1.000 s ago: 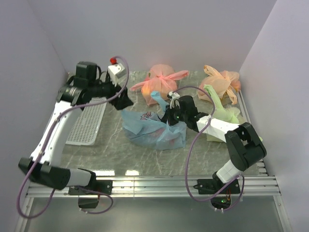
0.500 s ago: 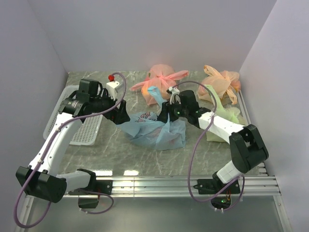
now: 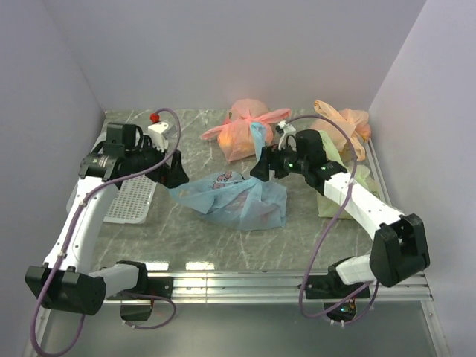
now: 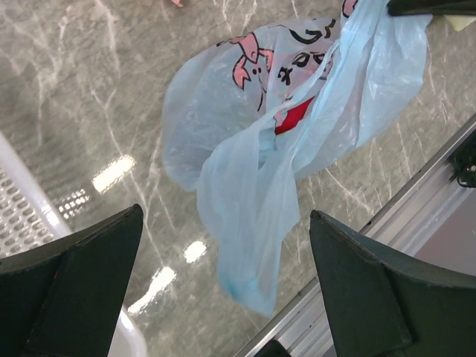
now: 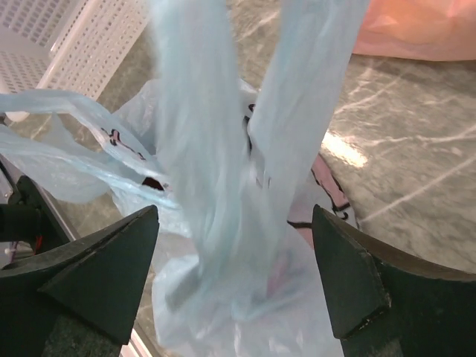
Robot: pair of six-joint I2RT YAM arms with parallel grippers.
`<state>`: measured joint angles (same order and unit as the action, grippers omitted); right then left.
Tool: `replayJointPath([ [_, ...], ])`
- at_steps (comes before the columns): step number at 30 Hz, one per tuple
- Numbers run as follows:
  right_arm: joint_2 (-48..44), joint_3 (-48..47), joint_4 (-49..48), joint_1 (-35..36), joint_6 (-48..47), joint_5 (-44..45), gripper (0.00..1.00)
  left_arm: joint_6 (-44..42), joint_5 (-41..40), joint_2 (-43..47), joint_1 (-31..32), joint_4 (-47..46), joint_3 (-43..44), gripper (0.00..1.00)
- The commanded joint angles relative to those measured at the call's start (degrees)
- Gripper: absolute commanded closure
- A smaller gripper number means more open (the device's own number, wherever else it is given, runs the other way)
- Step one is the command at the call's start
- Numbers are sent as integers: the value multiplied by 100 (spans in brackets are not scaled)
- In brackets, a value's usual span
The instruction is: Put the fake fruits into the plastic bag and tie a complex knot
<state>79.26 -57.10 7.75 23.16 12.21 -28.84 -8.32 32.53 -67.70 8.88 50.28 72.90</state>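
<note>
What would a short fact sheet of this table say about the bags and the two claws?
Blue bag: lies mid-table, no knot visible
Inside it: something red shows through
Left gripper: open, over the bag, holding nothing
Right gripper: open, the handles pass loose between its fingers
Back of table: pink-orange bags, tied shut
Left side: white tray

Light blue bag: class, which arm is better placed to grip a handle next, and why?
Probably the right: the right gripper is open, with the raised handles of the light blue bag running between its fingers. The left gripper, also open, hovers over the bag's left end, apart from it.
</note>
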Motion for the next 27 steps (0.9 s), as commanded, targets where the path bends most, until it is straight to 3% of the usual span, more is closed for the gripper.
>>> replayJointPath([
  [1, -437, -240, 253, -110, -139, -95, 10, -249, 227, 389, -167, 315, 49, 1],
  [12, -1369, -539, 394, -154, -807, -314, 9, -425, 385, 837, -352, 817, -539, 3],
  [20, -852, -1356, 631, 1224, -2379, -289, 9, -179, -318, 513, -361, 782, -523, 16],
  [23, -387, -1330, 228, 1700, -2644, -236, 8, -214, -56, 372, -370, 676, -619, 24],
  [25, -88, -1181, -403, 1876, -2758, -88, 6, -240, 86, 232, -370, 623, -585, 35],
  [27, 297, -1128, -764, 2122, -2855, -26, 5, -345, 288, 56, -370, 614, -497, 52],
])
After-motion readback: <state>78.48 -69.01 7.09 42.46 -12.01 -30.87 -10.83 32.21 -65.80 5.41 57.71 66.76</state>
